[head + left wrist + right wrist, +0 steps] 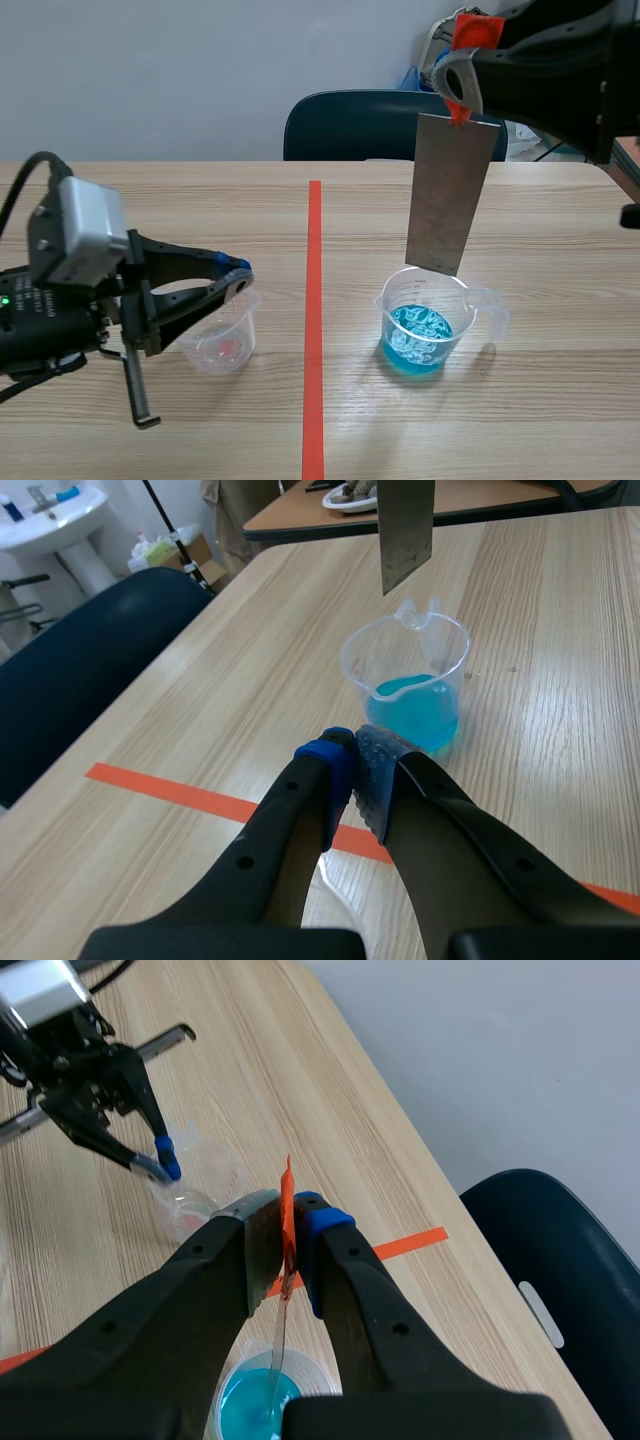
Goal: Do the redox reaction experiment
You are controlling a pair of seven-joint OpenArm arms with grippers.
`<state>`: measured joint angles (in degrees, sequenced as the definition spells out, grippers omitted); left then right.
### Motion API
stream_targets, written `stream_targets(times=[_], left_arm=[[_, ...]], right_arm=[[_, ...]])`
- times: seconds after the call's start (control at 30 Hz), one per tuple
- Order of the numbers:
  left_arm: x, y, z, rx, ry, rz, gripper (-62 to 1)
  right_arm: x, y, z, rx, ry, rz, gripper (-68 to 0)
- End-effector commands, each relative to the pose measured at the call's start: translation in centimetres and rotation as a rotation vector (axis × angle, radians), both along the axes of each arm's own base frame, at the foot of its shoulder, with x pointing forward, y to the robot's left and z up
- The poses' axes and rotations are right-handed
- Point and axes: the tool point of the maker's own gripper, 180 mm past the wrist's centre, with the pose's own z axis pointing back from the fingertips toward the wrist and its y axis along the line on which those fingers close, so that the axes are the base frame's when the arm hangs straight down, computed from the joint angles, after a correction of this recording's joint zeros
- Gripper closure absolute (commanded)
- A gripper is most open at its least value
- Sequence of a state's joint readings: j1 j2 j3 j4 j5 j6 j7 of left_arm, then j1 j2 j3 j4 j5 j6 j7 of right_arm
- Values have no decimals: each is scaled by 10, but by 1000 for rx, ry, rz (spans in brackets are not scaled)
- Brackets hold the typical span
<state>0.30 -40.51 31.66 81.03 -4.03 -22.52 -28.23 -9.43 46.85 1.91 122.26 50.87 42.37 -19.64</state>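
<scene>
A clear beaker (418, 335) about a third full of blue liquid stands right of the tape line; it also shows ahead of my left gripper (415, 705) and under my right one (262, 1402). Above its mouth hangs a grey metal plate (450, 195) (405, 530), held upright. My right gripper (290, 1225) (462, 95) is shut on the orange tab at the plate's top. A small clear beaker (222, 345) (195, 1205) with a faint red trace inside stands to the left. My left gripper (243, 278) (352, 770) is shut on nothing above it.
A dark blue chair (370, 125) stands behind the table's far edge. The orange-red tape line (314, 320) runs down the middle of the wooden table (560, 400). In the left wrist view a white sink (50, 520) and another table (480, 500) lie beyond.
</scene>
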Motion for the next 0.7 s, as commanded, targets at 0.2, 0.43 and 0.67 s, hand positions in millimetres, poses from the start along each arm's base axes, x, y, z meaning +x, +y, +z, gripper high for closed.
stream_targets(times=[0.2, 0.43, 0.67], left_arm=[[8, -27, -5, -65, 16, -4, -15], [18, -45, -14, -100, 44, 3, -15], [25, -60, -23, -122, 73, 9, -15]], right_arm=[[-2, 2, 9, 11, -27, 18, -8], [-2, 2, 9, 11, -27, 18, -8], [-2, 2, 9, 11, -27, 18, -8]])
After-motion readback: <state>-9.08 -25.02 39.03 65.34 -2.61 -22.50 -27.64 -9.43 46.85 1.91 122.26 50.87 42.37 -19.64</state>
